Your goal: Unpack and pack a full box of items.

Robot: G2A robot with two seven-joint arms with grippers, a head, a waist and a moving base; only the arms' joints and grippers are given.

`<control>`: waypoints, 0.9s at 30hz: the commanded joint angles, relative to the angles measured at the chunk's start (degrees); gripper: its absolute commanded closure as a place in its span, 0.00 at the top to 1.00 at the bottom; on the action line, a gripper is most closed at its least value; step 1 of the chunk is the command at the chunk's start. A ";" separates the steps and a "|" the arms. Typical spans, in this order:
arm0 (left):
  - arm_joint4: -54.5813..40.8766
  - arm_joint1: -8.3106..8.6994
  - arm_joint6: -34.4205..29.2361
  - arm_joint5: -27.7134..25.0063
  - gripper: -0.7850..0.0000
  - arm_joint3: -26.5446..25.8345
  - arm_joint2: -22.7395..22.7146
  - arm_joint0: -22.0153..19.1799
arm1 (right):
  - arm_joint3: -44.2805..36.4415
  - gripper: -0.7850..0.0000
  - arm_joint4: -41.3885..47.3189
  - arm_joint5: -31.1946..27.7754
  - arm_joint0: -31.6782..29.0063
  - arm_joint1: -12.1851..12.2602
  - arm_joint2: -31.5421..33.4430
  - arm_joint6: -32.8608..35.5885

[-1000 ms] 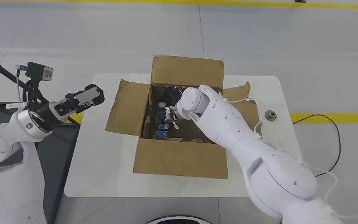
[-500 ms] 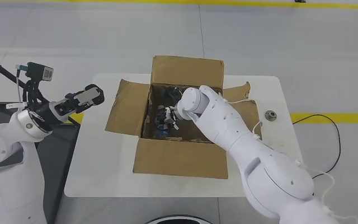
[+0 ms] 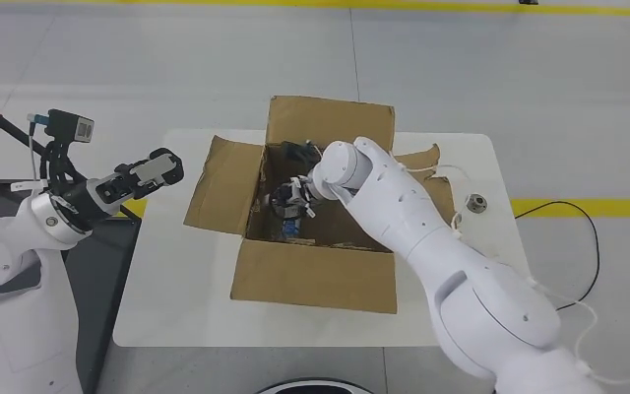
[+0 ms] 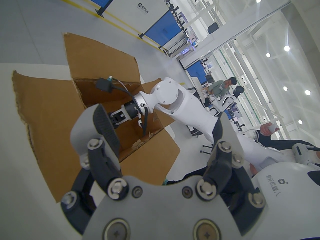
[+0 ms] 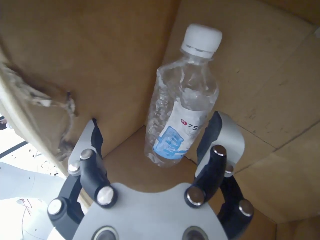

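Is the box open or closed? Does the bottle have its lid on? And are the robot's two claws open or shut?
Cardboard box: open, flaps folded out.
Water bottle: cap on, inside the box near a corner.
Right gripper: open, down inside the box, one finger on each side of the bottle.
Left gripper: open, empty, apart from the box.

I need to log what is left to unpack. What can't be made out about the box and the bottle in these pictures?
- Top view: the right arm covers much of the floor of the box, so other items cannot be counted.
- Left wrist view: the near cardboard wall hides the contents.
- Right wrist view: whether the open right gripper touches the bottle cannot be told.
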 commanded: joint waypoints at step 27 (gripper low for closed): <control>0.00 0.00 0.00 0.00 1.00 0.00 0.00 0.00 | -13.95 1.00 -9.82 0.32 4.76 8.69 10.18 4.61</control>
